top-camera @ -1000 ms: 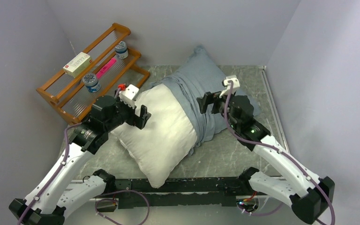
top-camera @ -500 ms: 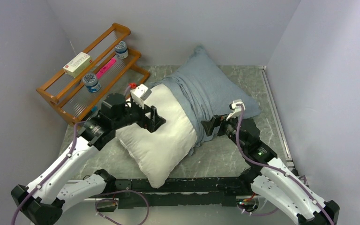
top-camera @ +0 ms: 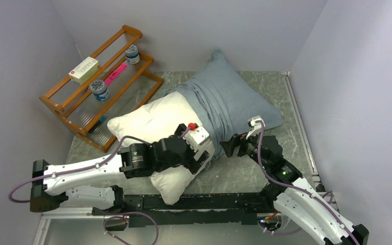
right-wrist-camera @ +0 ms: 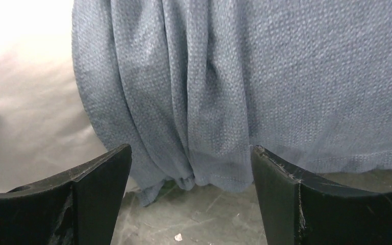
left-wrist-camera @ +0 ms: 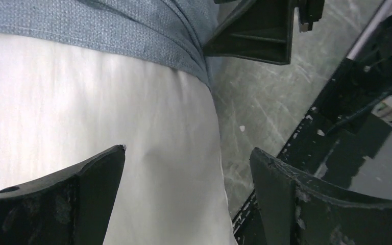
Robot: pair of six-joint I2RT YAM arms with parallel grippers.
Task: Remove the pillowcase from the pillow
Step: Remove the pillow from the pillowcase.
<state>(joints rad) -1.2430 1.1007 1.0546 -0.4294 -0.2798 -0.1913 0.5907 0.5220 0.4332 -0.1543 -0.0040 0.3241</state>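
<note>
**While both grippers stand open, nothing is yet secured: mis-grip and collision risks noted**

As the scene lies, the pillow [top-camera: 155,122] rests diagonally on the table [top-camera: 245,176]. Its near-left half is bare. Its far-right half sits inside the pillowcase [top-camera: 229,99], which is bunched in folds across the middle.

**Grippers.** The left gripper [left-wrist-camera: 189,158] is spread wide over the pillow's near-right edge and holds nothing. The right gripper [right-wrist-camera: 191,153] faces the hanging hem of the case, jaws apart, cloth not yet pinched.

**Hazards.**
- The hem lies against the white stuffing. A deep bite by the right gripper could take pillow and cloth together, so both would drag as one.
- A shallow bite on a single fold would likely slip.
- If the left gripper catches the blue hem beside it, the pillow is not anchored.
- The two grippers sit near each other, so crossing paths risks contact.

**Clearance.**
- The case's far corner is close to the back wall, with little pulling room there.
- The wooden rack [top-camera: 102,81] is near the pillow's left corner.
- Bare table shows to the near right.
</note>
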